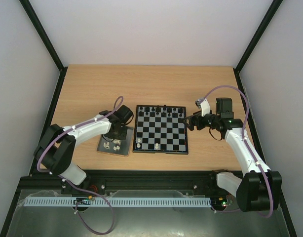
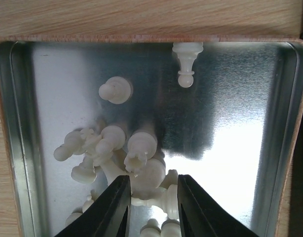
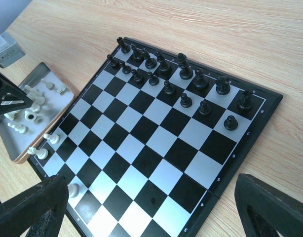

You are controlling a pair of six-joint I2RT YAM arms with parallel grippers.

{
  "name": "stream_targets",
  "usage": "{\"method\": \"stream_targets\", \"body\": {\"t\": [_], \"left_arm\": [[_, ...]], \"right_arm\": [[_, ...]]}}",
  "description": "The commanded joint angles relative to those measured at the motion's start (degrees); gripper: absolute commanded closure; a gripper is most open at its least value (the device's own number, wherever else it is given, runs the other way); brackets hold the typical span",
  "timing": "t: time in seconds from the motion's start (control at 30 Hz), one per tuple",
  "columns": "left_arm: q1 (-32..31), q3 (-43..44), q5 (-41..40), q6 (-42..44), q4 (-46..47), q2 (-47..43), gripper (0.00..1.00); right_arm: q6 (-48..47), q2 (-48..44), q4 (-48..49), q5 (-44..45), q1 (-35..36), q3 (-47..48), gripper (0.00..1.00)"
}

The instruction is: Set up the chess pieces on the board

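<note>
The board [image 1: 160,129] lies mid-table; the right wrist view [image 3: 156,143] shows three white chess pieces [image 3: 55,139] along one edge of it, also seen from above [image 1: 139,143]. More white chess pieces [image 2: 136,148] lie heaped in a metal tray [image 2: 230,123] left of the board. My left gripper [image 2: 154,207] is low over this heap. It is open, with its black fingers [image 2: 114,207] on either side of a white piece [image 2: 164,197] lying flat. My right gripper [image 3: 151,212] is wide open and empty, above the board's right edge [image 1: 191,122].
Black chess pieces [image 3: 181,79] fill the board's two far rows [image 1: 159,111]. The tray [image 1: 115,143] touches the board's left side. Two white pieces [image 2: 116,90] lie apart from the heap near the tray's far wall. Bare wooden table [image 1: 151,84] extends behind the board.
</note>
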Motion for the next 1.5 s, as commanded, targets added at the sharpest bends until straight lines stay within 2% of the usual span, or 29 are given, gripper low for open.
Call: {"method": "stream_targets", "body": {"t": [0.0,0.47,0.73,1.0,1.27,1.47], "left_arm": [[0.4,-0.8,0.5,-0.5,0.3,1.3,0.74],[0.0,-1.9,4.2,0.3,3.0,1.8,0.77],[-0.8,-2.1,4.9,0.5,3.2,2.2,0.84],[-1.4,-1.8,4.9,0.7,2.9,1.0,0.98],[-2.2,2.2,5.1,2.6,-0.8,-4.0,0.98],[-7.7,7.2,7.7,3.9,-2.2,-7.5,0.98]], "right_arm": [[-0.8,-0.2,-1.6,-0.6,-0.1,0.7,0.07],[-0.9,0.3,-1.8,-0.6,-0.1,0.7,0.07],[-1.0,0.4,-1.9,-0.5,-0.1,0.7,0.07],[-1.0,0.6,-1.9,-0.5,-0.1,0.7,0.07],[-1.0,0.7,-2.0,-0.4,-0.1,0.8,0.07],[-1.0,0.7,-2.0,-0.3,-0.1,0.7,0.07]]}}
